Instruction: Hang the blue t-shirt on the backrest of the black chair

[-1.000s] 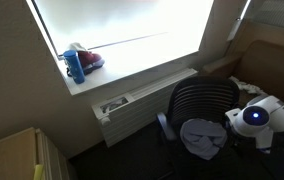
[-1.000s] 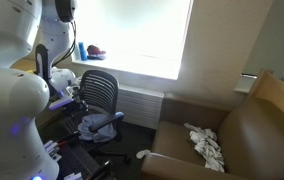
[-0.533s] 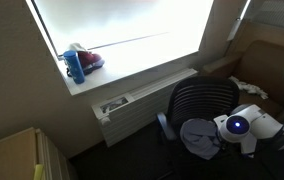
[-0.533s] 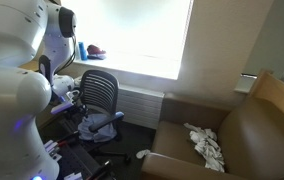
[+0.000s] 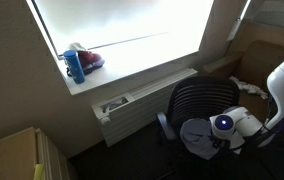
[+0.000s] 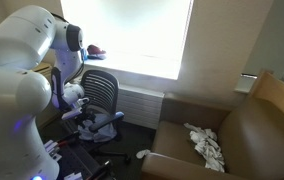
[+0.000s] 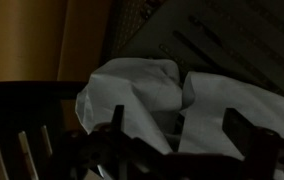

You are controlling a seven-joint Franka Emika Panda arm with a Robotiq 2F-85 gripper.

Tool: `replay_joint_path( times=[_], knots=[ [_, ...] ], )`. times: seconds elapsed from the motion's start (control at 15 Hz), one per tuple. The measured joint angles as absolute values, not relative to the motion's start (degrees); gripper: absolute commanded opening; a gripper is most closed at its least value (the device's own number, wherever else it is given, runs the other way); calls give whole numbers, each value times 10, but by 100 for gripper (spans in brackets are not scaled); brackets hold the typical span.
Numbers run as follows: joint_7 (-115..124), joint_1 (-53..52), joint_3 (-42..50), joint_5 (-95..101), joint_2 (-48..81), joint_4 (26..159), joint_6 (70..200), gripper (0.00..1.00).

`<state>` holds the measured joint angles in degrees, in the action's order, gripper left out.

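Observation:
The blue-grey t-shirt (image 5: 195, 136) lies crumpled on the seat of the black chair (image 5: 203, 97), below its ribbed backrest; in both exterior views it shows on the seat (image 6: 95, 124) of the chair (image 6: 100, 88). My gripper (image 5: 221, 137) hangs at the seat's edge, just over the shirt, and is seen from the other side too (image 6: 80, 110). In the wrist view the shirt (image 7: 147, 90) fills the middle. The gripper (image 7: 179, 132) is open, with one dark finger on each side above the folds and nothing held.
A windowsill holds a blue bottle (image 5: 75, 66) and a red item. A radiator (image 5: 132, 105) runs under the window behind the chair. A brown armchair (image 6: 242, 125) with a white cloth (image 6: 207, 146) stands nearby. A wooden cabinet (image 5: 12, 155) is in the near corner.
The arm has swung down and in toward the chair seat, so the gripper now sits close over the shirt. The shirt and chair have not moved.

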<state>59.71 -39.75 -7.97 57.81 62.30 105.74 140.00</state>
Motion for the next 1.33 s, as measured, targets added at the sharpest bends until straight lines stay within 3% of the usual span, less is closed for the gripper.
replay_joint_path(
  times=[0.13,0.2,0.4,0.93,1.33],
  knots=[
    [595,-398,-77,564,669,1008,1400,100],
    [591,-399,-76,555,690,983,1398,75],
    [554,-404,-76,518,744,916,1389,60],
    [462,-410,-60,388,805,806,1356,4],
    [431,-411,-53,346,724,818,1351,1]
  ],
)
